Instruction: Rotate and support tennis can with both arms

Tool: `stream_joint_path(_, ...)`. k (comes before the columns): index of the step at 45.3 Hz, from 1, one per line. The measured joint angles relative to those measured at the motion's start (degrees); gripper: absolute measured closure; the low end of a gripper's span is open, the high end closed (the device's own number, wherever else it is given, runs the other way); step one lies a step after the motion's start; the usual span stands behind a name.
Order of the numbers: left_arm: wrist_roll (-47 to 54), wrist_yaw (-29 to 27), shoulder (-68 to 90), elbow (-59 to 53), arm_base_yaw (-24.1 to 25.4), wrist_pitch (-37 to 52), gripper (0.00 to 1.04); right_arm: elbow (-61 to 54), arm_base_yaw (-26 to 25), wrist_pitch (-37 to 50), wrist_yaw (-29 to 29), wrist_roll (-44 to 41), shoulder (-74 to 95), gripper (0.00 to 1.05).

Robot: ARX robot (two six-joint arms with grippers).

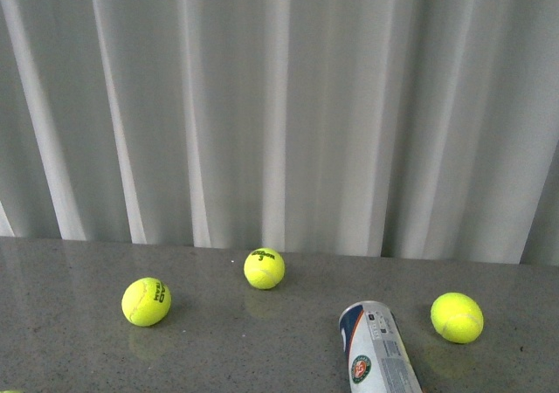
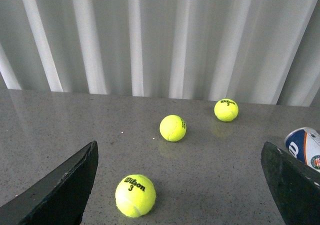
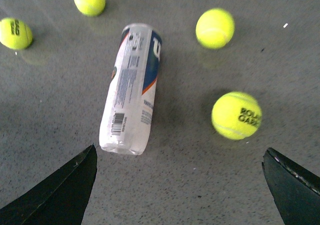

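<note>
Sideways lies tennis can (image 3: 131, 87), 5 balls (image 3: 236, 115) loose outside.

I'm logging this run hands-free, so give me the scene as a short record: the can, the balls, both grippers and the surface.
tennis can: lying on its side on the table, not held
tennis balls: four in the right wrist view, loose around the can, none touching it
left gripper: open, empty, above the table
right gripper: open, empty, facing the can
table: grey, speckled
backdrop: pale pleated curtain
task state: neither arm on the can yet
</note>
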Motion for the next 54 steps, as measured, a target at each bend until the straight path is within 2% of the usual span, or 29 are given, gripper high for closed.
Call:
stream_joint_path(7, 0.0, 0.0, 0.0, 0.0, 0.0, 0.0, 0.07, 7.89, 3.02, 0.33, -0.28, 3.69, 16.9, 0.07)
stream_joint_path(20, 0.0, 0.0, 0.0, 0.0, 0.0, 0.0, 0.07, 21.11, 6.16, 0.44, 0.33, 5.9, 36.3, 0.07)
stream_joint_path(34, 0.0, 0.0, 0.0, 0.0, 0.0, 0.0, 0.07, 29.09, 7.96, -0.33, -1.01, 6.49, 47.54, 0.07)
stream_joint_path(54, 0.0, 0.0, 0.0, 0.0, 0.0, 0.0, 0.07, 37.31, 11.06, 0.09, 0.07, 9.22, 61.13, 0.07)
